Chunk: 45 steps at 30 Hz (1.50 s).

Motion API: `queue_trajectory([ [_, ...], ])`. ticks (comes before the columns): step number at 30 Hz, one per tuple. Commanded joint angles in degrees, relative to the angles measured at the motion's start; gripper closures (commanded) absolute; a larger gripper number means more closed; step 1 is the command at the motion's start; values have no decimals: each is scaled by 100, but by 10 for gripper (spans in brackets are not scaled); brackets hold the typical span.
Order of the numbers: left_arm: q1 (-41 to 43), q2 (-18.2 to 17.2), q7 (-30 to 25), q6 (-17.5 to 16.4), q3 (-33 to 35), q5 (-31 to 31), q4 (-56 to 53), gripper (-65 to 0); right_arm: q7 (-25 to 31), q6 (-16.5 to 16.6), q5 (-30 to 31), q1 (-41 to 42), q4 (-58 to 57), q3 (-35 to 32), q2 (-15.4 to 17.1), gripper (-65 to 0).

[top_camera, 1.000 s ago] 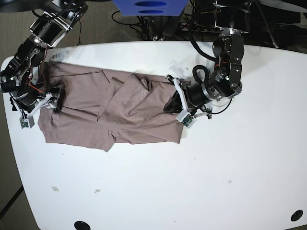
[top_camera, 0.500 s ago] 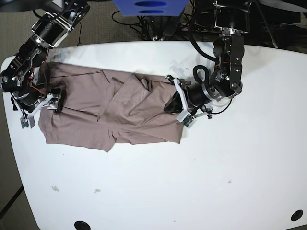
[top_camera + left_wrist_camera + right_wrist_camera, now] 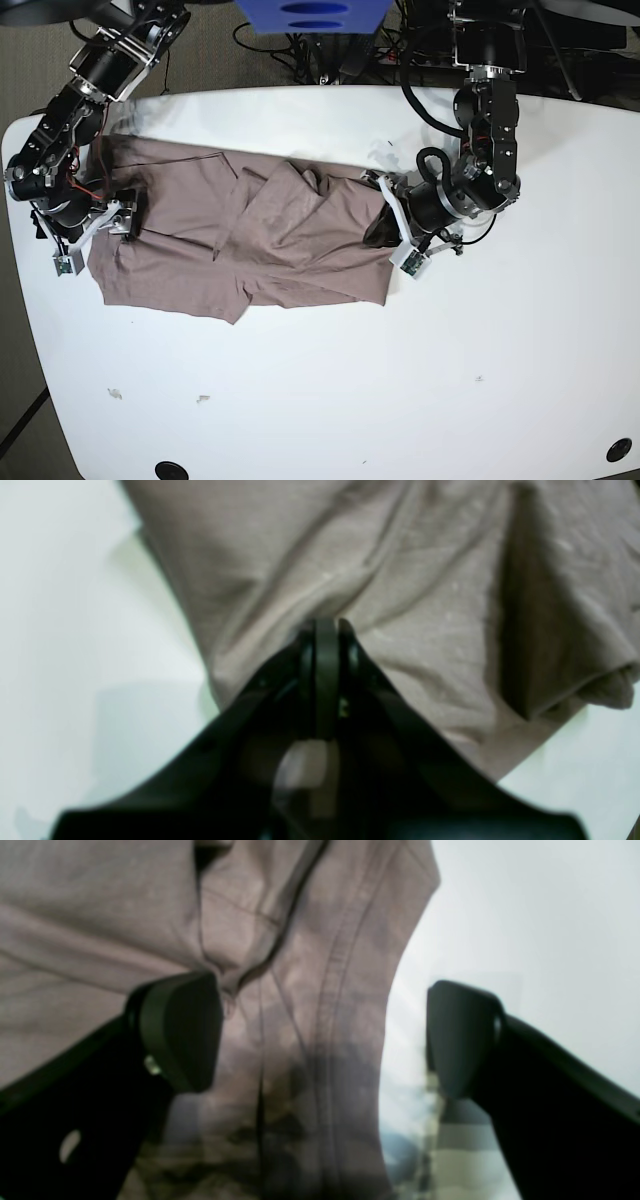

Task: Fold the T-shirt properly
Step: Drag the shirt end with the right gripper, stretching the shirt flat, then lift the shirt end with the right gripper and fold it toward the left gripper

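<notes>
- T-shirt (image 3: 250, 235) is lying crumpled across the table (image 3: 420, 380).
- Left gripper (image 3: 390, 232): jaws are clenched on the shirt's edge.
- Right gripper (image 3: 320, 1040): jaws are released, straddling the hem.
- Fabric should be kept taut while being drawn.

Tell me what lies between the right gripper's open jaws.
In the right wrist view, the right gripper straddles the thin, wrinkled mauve-brown T-shirt's seamed edge and bare white table.
</notes>
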Motion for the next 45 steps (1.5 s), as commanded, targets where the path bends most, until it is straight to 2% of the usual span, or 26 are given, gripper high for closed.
queue_trajectory([
  [1,-36,-8,72,50,-2,139,48,0,-558,93,-439,-118,-113,-91,-129,-524],
  [9,-19,-17,72,50,7,130,-31,0,-382,93,-439,-109,-623,-100,-129,-332],
  [18,-45,-17,63,41,7,121,-418,0,14,93,-421,-109,-1097,-109,-138,-165],
  [23,-45,-17,63,41,7,112,-418,0,23,93,-421,-109,-1088,-118,-138,-8],
  [34,-45,-17,63,41,7,103,-418,0,-13,93,-421,-109,-1062,-118,-138,0],
  [45,-151,1,63,41,33,103,-427,0,-399,93,-439,-109,-807,-135,-138,0],
])
